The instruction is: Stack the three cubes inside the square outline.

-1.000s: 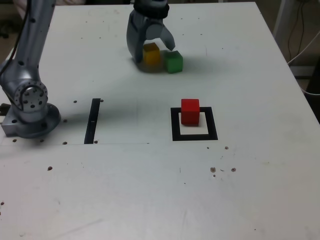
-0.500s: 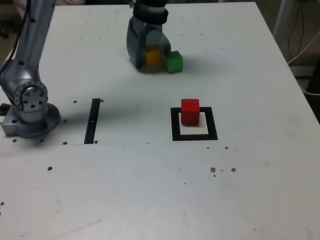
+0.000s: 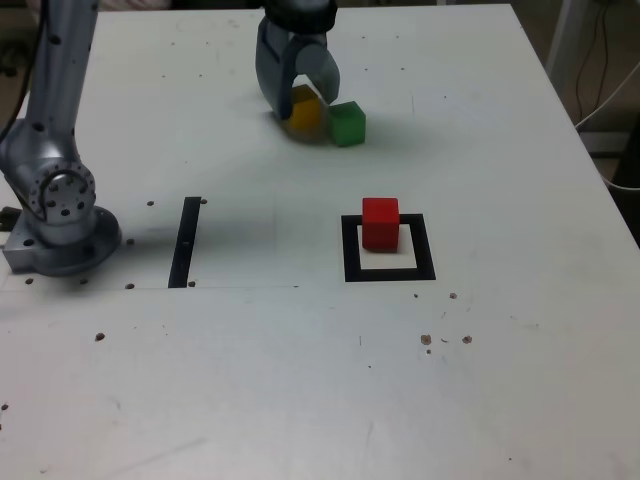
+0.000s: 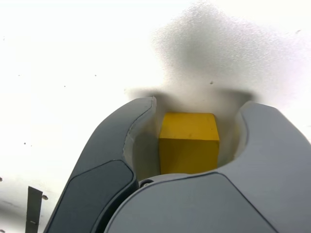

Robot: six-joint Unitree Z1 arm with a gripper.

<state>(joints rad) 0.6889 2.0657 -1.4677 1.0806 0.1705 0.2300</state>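
Gripper (image 3: 301, 100) has its jaws around the yellow cube (image 4: 188, 142) near the table's (image 3: 500, 380) far edge, green cube (image 3: 347, 124) right beside it.

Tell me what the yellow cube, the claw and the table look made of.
Yellow cube: probably painted wood or plastic; flat, even colour, matte, crisp edges.
Claw: likely moulded grey plastic; smooth curved shells with a soft sheen, though painted metal is possible.
Table: a white, matte board, perhaps laminate; scuffed, with small dark holes.
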